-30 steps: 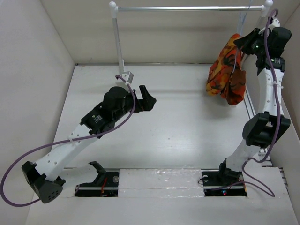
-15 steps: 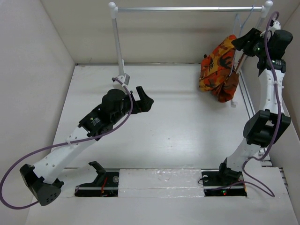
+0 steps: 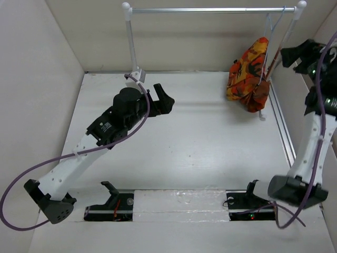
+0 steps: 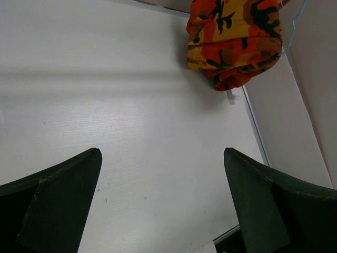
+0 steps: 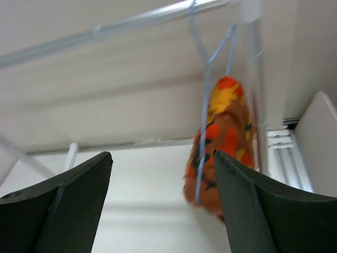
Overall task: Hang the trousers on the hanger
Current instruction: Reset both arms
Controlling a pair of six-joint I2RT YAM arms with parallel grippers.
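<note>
trousers (image 3: pixel 247 74) | draped over hanger (image 5: pixel 204 105) | hanger hooked on rack crossbar (image 3: pixel 210 9)

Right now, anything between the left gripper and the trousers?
Nothing. Only bare table lies between the open left gripper and the hanging trousers. The left wrist view shows it best, and the top view agrees.
</note>
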